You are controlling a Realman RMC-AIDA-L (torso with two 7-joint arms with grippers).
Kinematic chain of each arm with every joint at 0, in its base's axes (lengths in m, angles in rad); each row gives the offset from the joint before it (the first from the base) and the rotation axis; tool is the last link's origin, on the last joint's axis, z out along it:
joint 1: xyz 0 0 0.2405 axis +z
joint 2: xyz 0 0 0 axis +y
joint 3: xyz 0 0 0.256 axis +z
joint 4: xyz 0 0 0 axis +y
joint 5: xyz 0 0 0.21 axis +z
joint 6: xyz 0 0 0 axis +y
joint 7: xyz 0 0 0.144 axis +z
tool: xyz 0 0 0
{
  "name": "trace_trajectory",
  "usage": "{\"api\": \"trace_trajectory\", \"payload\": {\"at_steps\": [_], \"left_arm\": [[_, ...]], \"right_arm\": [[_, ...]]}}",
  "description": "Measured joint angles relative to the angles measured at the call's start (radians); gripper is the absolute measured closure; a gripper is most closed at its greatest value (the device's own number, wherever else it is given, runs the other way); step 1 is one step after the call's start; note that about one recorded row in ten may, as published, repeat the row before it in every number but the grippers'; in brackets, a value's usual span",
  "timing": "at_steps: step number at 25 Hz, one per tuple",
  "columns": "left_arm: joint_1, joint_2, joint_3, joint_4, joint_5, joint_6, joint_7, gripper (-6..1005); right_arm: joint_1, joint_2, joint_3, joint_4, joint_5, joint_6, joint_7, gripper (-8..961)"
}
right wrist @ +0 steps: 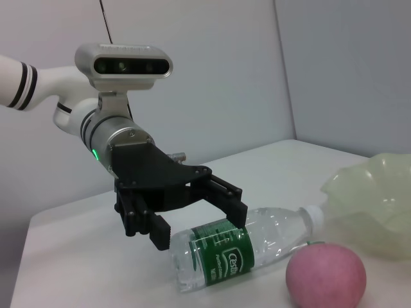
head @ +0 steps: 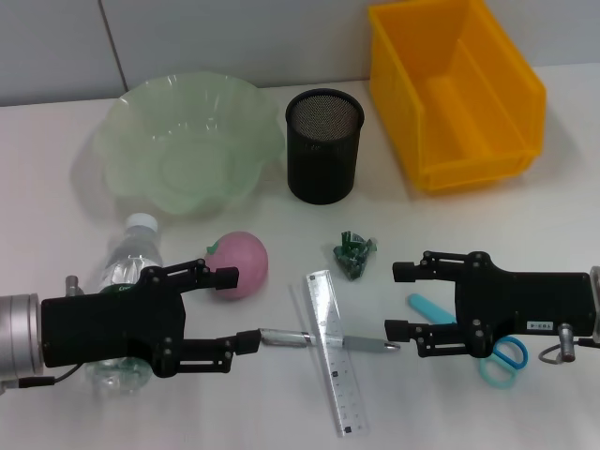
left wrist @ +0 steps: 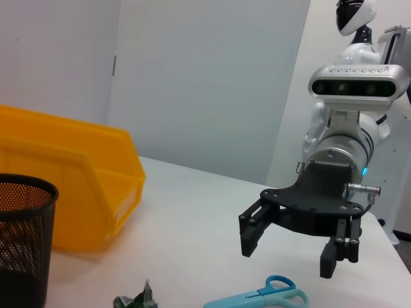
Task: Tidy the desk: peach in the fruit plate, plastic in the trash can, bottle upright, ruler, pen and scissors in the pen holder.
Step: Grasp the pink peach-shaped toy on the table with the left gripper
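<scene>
A pink peach (head: 239, 264) lies on the table just beyond my open left gripper (head: 236, 309). A clear bottle (head: 127, 272) lies on its side under the left arm. A clear ruler (head: 333, 356) crosses a silver pen (head: 281, 337) between the grippers. A crumpled green plastic wrapper (head: 352, 255) lies behind the ruler. My right gripper (head: 396, 300) is open and empty, above blue scissors (head: 506, 356). The green fruit plate (head: 183, 141), black mesh pen holder (head: 323, 145) and yellow bin (head: 455, 89) stand at the back.
The left wrist view shows the right gripper (left wrist: 289, 256), scissors (left wrist: 263, 296), bin (left wrist: 64, 186) and pen holder (left wrist: 22, 237). The right wrist view shows the left gripper (right wrist: 196, 221), bottle (right wrist: 244, 250), peach (right wrist: 325, 276) and plate (right wrist: 372, 199).
</scene>
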Motion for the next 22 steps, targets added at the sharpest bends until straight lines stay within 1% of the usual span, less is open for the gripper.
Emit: {"api": "trace_trajectory", "payload": {"at_steps": [11, 15, 19, 20, 21, 22], "left_arm": [[-0.001, 0.000, 0.001, 0.003, 0.005, 0.000, -0.005, 164], [-0.001, -0.001, -0.007, 0.012, -0.010, 0.018, -0.013, 173], [-0.007, -0.004, -0.016, 0.061, -0.069, 0.021, -0.067, 182], [-0.022, -0.004, -0.011, 0.093, -0.074, -0.010, -0.114, 184], [-0.022, -0.004, -0.011, 0.093, -0.074, -0.010, -0.114, 186], [-0.036, -0.003, -0.002, 0.113, -0.066, -0.041, -0.150, 188]], "right_arm": [[0.004, 0.000, 0.000, 0.000, -0.001, 0.000, 0.005, 179], [0.003, 0.000, 0.002, 0.000, -0.001, 0.001, 0.006, 180], [0.000, 0.000, 0.003, 0.000, -0.001, 0.008, 0.007, 180], [0.000, 0.000, 0.003, 0.000, 0.000, 0.008, 0.007, 181], [-0.001, 0.000, 0.003, 0.000, 0.001, 0.009, 0.007, 181], [-0.002, 0.000, 0.003, 0.000, 0.001, 0.009, 0.007, 181]]}}
